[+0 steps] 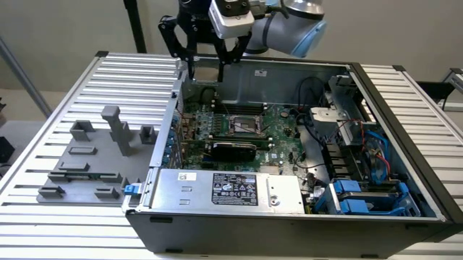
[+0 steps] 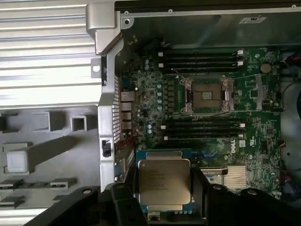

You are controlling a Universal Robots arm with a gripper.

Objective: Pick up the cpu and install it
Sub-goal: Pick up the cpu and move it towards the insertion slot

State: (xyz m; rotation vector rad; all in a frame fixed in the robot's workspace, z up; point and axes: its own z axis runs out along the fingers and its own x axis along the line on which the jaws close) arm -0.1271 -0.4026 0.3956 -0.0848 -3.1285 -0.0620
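The cpu [image 2: 164,181], a flat square chip with a silver metal top plate, sits between the two black fingers [image 2: 123,200] of my gripper [image 2: 163,190], which is shut on it. In the exterior view the gripper [image 1: 206,70] hangs above the back left corner of the open computer case [image 1: 289,227], clear of the board. The dark metal-framed socket [image 2: 207,95] on the green motherboard [image 2: 258,122] lies open and uncovered, some way off from the held chip. The same socket [image 1: 242,125] shows near the board's middle, below and to the exterior view's right of the gripper.
A grey plastic fixture [image 1: 87,162] with upright blocks stands on the ribbed metal table [image 1: 65,227] at the exterior view's left of the case. Inside the case are memory slots [image 2: 202,59], a power supply [image 1: 231,189], cables and blue drive brackets [image 1: 361,197].
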